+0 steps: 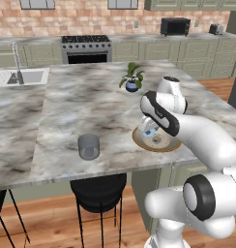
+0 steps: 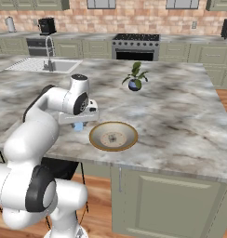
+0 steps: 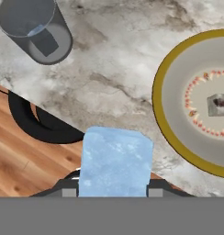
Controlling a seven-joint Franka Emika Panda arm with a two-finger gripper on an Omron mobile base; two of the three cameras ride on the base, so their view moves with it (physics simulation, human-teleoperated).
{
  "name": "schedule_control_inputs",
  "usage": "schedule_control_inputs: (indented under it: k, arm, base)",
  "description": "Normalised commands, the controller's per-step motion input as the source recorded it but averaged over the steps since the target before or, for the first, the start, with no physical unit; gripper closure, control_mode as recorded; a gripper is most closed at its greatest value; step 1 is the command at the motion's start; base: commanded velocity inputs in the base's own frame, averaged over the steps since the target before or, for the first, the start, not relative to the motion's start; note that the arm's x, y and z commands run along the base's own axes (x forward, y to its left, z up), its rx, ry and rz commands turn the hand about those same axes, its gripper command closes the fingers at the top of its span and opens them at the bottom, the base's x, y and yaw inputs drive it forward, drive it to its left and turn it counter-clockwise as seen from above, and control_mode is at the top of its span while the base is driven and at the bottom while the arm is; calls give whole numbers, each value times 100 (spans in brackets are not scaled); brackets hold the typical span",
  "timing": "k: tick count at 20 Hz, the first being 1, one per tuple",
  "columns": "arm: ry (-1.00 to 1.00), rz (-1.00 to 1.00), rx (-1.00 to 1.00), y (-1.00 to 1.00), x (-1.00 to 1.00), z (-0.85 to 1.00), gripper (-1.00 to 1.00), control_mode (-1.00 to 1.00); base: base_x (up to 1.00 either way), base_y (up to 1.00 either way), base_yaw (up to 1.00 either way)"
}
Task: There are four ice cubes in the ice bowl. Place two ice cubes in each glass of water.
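Gripping a pale blue ice cube (image 3: 115, 160), the claw (image 3: 114, 190) hangs above the front edge of the tabletop (image 1: 91, 97), its jaws closed narrowly on the cube's two sides. In the hand view the cube sits between both finger tips, and its lower part is cut off at the bottom of the picture. From the left base view the claw (image 1: 150, 130) is largely masked by the robot's own forearm, with just a bluish patch showing beneath it; from the right base view the cube (image 2: 78, 126) peeks out under the hand.

Just beside the claw sits the ice bowl (image 3: 169, 124), close to the front edge, cut off at the right side of the hand view. A small greyish cube-like lump (image 3: 218, 105) lies at its centre, possibly another ice cube, though it is too dim to be sure.

One glass of water (image 1: 88, 147) stands farther along the front edge, well apart from the bowl (image 1: 139, 140); in the hand view the glass (image 3: 36, 30) is clipped at the top corner. A potted plant (image 1: 132, 77) stands toward the tabletop's far edge.
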Motion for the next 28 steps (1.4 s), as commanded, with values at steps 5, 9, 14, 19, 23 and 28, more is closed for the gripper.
schedule_control_inputs:
  k: [5,9,14,19,23,28]
  arm:
    - [0,0,0,0,0,0,100,100]
    - [0,0,0,0,0,0,100,100]
    - [0,0,0,0,0,0,100,100]
    - [0,0,0,0,0,0,100,100]
    - [0,0,0,0,0,0,100,100]
    - [0,0,0,0,0,0,100,100]
  base:
    - [0,0,0]
    - [0,0,0]
    - [-7,6,1]
    - [-1,46,0]
    - [0,65,0]
    - [0,74,0]
